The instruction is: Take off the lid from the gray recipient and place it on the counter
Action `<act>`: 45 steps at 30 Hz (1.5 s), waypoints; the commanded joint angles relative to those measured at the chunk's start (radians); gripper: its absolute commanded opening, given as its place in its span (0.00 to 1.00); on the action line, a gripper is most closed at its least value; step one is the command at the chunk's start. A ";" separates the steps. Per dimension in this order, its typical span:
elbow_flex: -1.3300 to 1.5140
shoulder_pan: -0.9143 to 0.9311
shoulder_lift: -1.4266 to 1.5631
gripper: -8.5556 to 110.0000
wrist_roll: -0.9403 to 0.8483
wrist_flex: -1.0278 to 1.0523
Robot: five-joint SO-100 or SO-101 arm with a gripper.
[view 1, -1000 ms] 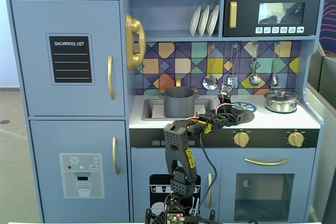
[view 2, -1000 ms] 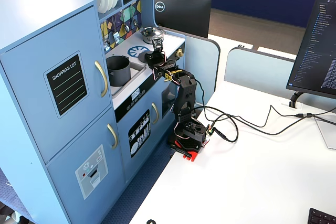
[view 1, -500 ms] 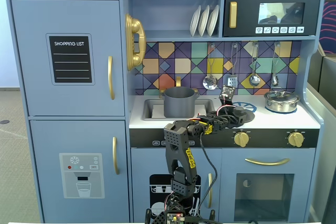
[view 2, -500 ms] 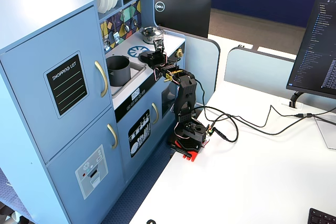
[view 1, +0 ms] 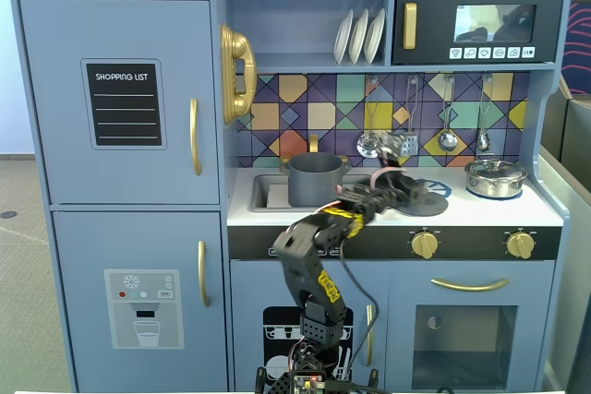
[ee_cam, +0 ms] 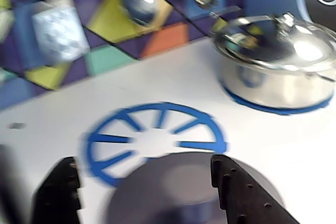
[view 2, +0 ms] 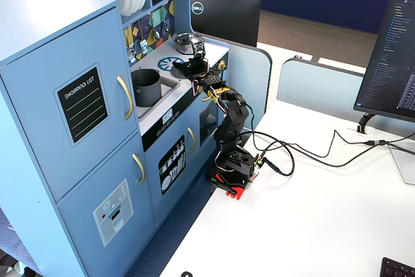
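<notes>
The gray recipient (view 1: 314, 180) stands open in the sink, with no lid on it; it also shows in the other fixed view (view 2: 148, 87). The dark gray lid (ee_cam: 178, 192) lies low over the near edge of the blue burner circle (ee_cam: 157, 135) on the white counter (ee_cam: 173, 77). In the wrist view my gripper (ee_cam: 143, 160) is open, its black fingers spread wide on either side of the lid and not touching it. In both fixed views the gripper (view 1: 408, 187) (view 2: 189, 63) hovers just over the lid (view 1: 429, 200) (view 2: 183, 69). The wrist view is blurred.
A shiny silver pot with a metal lid (ee_cam: 278, 66) stands on the right burner, also seen in a fixed view (view 1: 495, 177). Utensils hang on the tiled back wall (view 1: 448, 140). The sink (view 1: 268, 193) is at the counter's left end.
</notes>
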 commanded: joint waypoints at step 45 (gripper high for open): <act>0.959 -0.586 1.069 0.09 0.034 1.511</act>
